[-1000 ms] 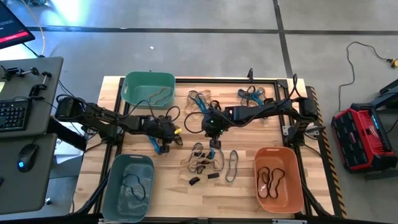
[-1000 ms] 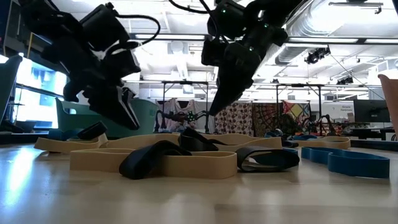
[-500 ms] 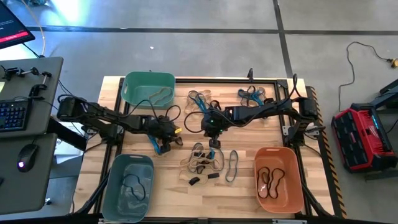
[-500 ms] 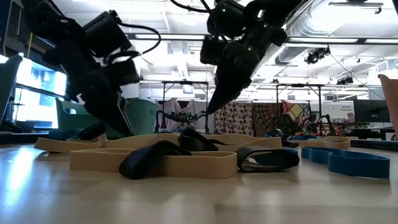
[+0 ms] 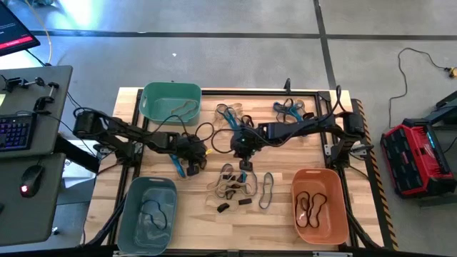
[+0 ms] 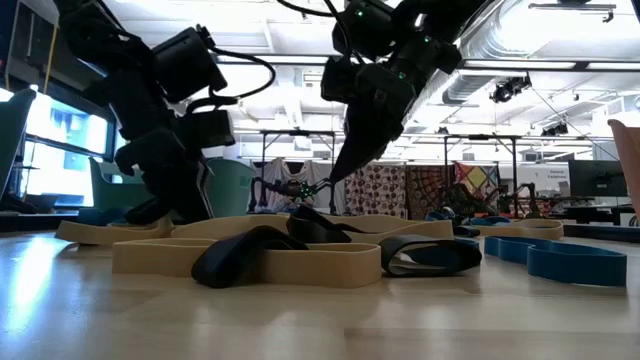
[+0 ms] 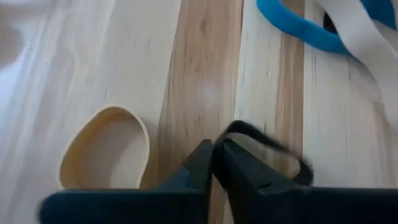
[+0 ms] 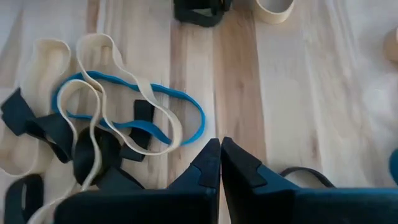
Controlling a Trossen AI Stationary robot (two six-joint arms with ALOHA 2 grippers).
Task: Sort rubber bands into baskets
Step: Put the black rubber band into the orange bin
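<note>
Our left gripper (image 7: pixel 213 151) is down low on the wooden bench (image 5: pixel 282 218), between the teal-green plastic basket (image 5: pixel 171 100) and the grey-blue plastic basket (image 5: pixel 146 214). Its fingers are pinched together on a thin black rubber band (image 7: pixel 273 151) that loops out to one side. A small tan rubber band loop (image 7: pixel 106 149) lies just beside it, not touched.

Our right gripper (image 8: pixel 220 152) hangs over the middle of the bench with its fingers shut tight and nothing we can see between them. Near it lies a messy pile of rubber bands (image 5: pixel 232 187), tan, blue and black, all tangled. More blue bands (image 5: pixel 289 109) sit at the far edge. The orange plastic basket (image 5: pixel 319 205) holds a dark band already.

What could go wrong? We think the black band is so thin that it may slip out when we lift, because only a little bit is pinched. It could also stretch and snap back. If the fingers pressed the bench too, the band might stay flat there. In the pile, pulling one band may drag others along.
</note>
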